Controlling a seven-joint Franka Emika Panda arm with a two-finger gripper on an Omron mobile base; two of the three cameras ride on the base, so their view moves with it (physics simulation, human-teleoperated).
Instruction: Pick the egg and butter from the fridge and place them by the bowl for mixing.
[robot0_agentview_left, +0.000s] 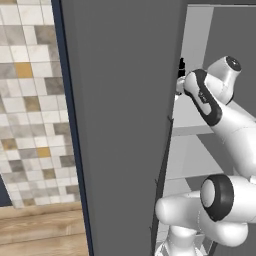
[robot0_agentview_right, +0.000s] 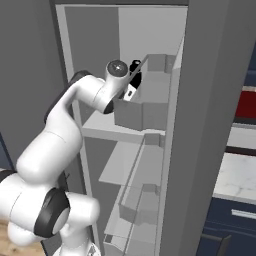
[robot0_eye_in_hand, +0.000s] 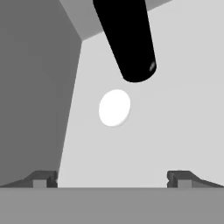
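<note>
The fridge (robot0_agentview_right: 210, 125) stands open, and the white arm reaches up into it, to the top pale shelf (robot0_agentview_right: 125, 132). The hand (robot0_eye_in_hand: 112, 178) is spread wide, with nothing between its two dark tips. It holds nothing.

The egg (robot0_eye_in_hand: 114, 107) is small, round and white. It lies on the shelf floor straight ahead of the hand, between the lines of the two tips but not touching them. It sits a little out from the side wall of the shelf. A black round bottle-like thing (robot0_eye_in_hand: 127, 39) stands just past the egg, toward the back of the shelf. I cannot tell what it is.

So the job looks like it is only at the start. The egg is not picked up yet. I think the hand has to go closer, close on the egg, and carry it out to the bowl. Then the butter has to be fetched too.
</note>
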